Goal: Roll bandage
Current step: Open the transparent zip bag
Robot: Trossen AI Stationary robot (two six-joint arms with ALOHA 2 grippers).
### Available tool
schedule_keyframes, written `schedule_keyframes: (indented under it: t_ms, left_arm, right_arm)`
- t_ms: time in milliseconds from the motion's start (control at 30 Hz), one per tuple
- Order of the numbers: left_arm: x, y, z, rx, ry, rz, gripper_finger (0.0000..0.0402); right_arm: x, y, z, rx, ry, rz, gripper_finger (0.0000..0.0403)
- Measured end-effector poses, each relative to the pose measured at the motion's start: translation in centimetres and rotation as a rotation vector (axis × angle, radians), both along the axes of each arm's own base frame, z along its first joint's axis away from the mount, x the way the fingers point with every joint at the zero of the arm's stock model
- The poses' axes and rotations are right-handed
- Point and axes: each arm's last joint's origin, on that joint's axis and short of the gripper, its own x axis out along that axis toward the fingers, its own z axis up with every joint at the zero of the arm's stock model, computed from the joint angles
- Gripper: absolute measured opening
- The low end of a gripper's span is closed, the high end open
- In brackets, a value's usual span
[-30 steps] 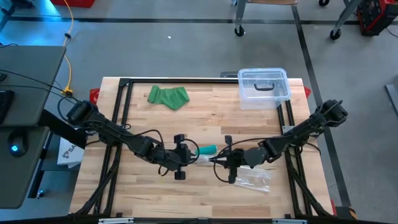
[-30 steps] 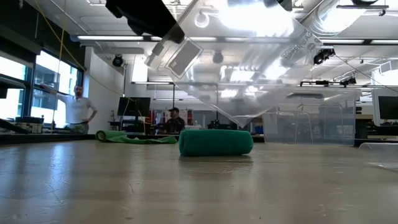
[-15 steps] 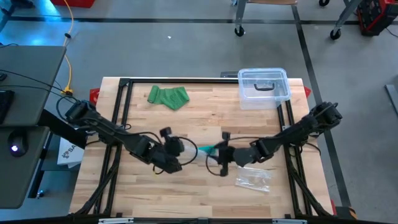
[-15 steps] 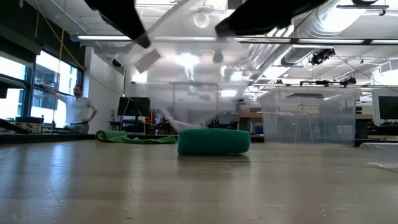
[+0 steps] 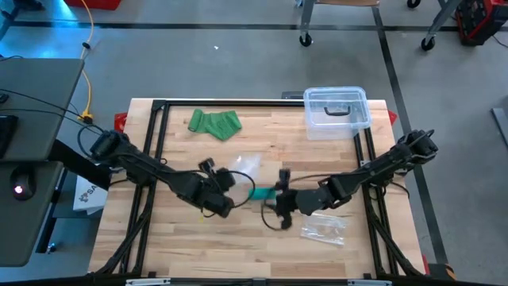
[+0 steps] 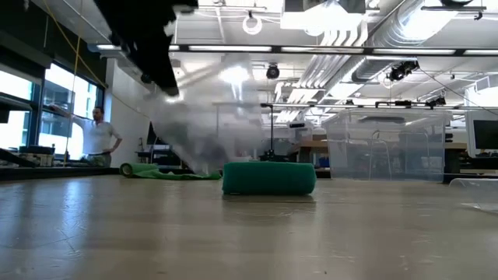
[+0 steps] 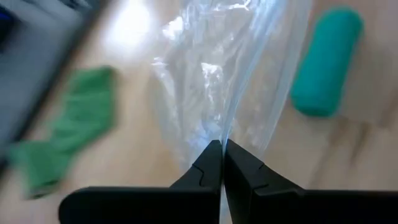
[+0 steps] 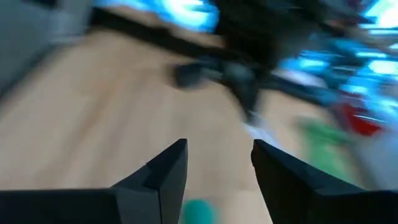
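The left gripper (image 7: pixel 222 163) pinches a clear plastic bag (image 7: pixel 230 74); the rolled teal bandage (image 7: pixel 326 61) lies just beyond it. The right gripper (image 8: pixel 219 163) stands open, empty. The dangling bag could snag and drag the roll.

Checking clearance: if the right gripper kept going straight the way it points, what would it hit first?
Probably the left arm or its bag; the teal rolled bandage, low between the open right gripper fingers, lies below that path, though depth is unclear.

Bright overhead ceiling lights (image 6: pixel 327 15), glare on plastic bag (image 7: pixel 230 74); right wrist view heavily motion-blurred
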Motion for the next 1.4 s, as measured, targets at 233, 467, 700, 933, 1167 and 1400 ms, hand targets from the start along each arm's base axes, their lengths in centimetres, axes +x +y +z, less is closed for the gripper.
schedule_keyframes:
  t_ms: [233, 467, 700, 933, 1167, 1400]
  left_arm:
    - [1.9, -0.4, -3.5, -0.111, -0.027, -0.064, 0.0]
    - [2.8, -0.4, -3.9, -0.168, -0.066, -0.071, 0.0]
    - [2.9, -0.3, -3.4, -0.147, -0.124, -0.031, 0.0]
    - [3.1, -0.3, -2.9, -0.148, -0.158, -0.014, 0.0]
    - [3.7, -0.5, -2.2, -0.134, -0.193, -0.043, 0.0]
    - [3.8, -0.3, -2.2, -0.109, -0.197, -0.044, 0.0]
  right_arm:
    - [0.4, -1.1, -2.2, 0.06, 0.067, 0.184, 0.0174]
    - [2.8, -2.1, -4.8, -0.036, 0.058, 0.271, 0.0174]
    - [4.0, -3.0, -7.6, -0.245, 0.106, 0.038, 0.0174]
    - [4.0, -2.2, -7.8, -0.444, 0.16, 0.131, 0.0174]
    - [4.3, -3.3, -8.0, -0.529, 0.2, 0.147, 0.0174]
    - [4.2, -4.3, -8.5, -0.481, 0.263, 0.123, 0.0174]
